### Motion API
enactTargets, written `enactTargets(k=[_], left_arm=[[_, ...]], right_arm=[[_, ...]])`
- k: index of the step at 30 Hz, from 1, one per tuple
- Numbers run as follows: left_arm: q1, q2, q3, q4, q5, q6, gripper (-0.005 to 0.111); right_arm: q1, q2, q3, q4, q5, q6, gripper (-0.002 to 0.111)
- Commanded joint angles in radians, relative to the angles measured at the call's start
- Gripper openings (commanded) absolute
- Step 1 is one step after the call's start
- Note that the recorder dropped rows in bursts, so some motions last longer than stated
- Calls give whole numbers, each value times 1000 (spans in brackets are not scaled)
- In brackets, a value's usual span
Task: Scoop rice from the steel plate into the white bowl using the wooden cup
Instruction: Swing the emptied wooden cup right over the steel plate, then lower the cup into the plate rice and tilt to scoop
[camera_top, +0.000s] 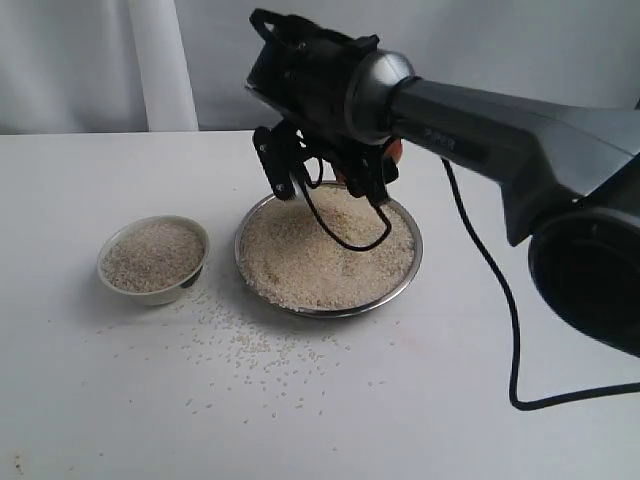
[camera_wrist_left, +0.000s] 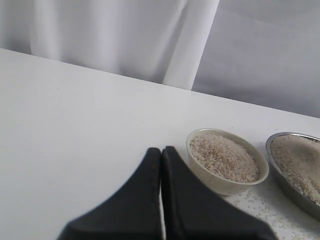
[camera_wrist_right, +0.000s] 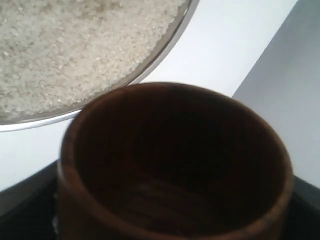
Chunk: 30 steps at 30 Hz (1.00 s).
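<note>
Gripping the wooden cup (camera_wrist_right: 175, 165), the right tool (camera_top: 325, 175) hangs over the 12 o'clock rim of the steel plate (camera_top: 330, 313). Dark fingers sit on either side of the cup in the right wrist view, jaws wide around it. That view looks straight into the cup mouth: dark interior, bare wood grain at the bottom. In the exterior view only a reddish sliver of the cup (camera_top: 397, 150) shows behind the tool. The plate edge and rice lie just beyond the cup in the right wrist view; whether cup and plate touch, cannot tell.

Rice (camera_top: 320, 255) fills the steel plate in a low, wide mound out to the rim. The white bowl (camera_top: 165, 297) stands at 9 o'clock of the plate, near but apart, heaped with rice (camera_top: 152, 255) up to its rim. Spilled grains (camera_top: 250, 350) are scattered on the tabletop (camera_top: 100, 400) from about 5 o'clock of the bowl to 7 o'clock of the plate.

Left tool (camera_wrist_left: 161, 155) is closed, its fingers pressed together with nothing between them. It sits high over the bare tabletop, well apart from the bowl (camera_wrist_left: 227, 186) and plate (camera_wrist_left: 292, 192), both seen past its tips.

A black cable (camera_top: 510, 330) trails off the right arm (camera_top: 500, 140) — one loop hangs over the rice, the rest drops to the tabletop at 3 o'clock of the plate. A white curtain (camera_wrist_left: 125, 35) stands behind the tabletop.
</note>
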<state>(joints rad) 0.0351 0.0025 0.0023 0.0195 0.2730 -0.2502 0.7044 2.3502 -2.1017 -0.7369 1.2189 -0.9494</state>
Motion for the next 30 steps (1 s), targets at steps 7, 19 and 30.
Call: enactTargets(k=[7,19,30], left_arm=[[-5,-3,-2,-2,-6,-4,0],[-5,-3,-2,-2,-6,-4,0],[-5,-3,-2,-2,-6,-4,0]], right_arm=[[-36,30,141,-155,2,-76,0],[-13,79,186,-268,-65,-48,0],[13,153,186,-371,-134,62,0]])
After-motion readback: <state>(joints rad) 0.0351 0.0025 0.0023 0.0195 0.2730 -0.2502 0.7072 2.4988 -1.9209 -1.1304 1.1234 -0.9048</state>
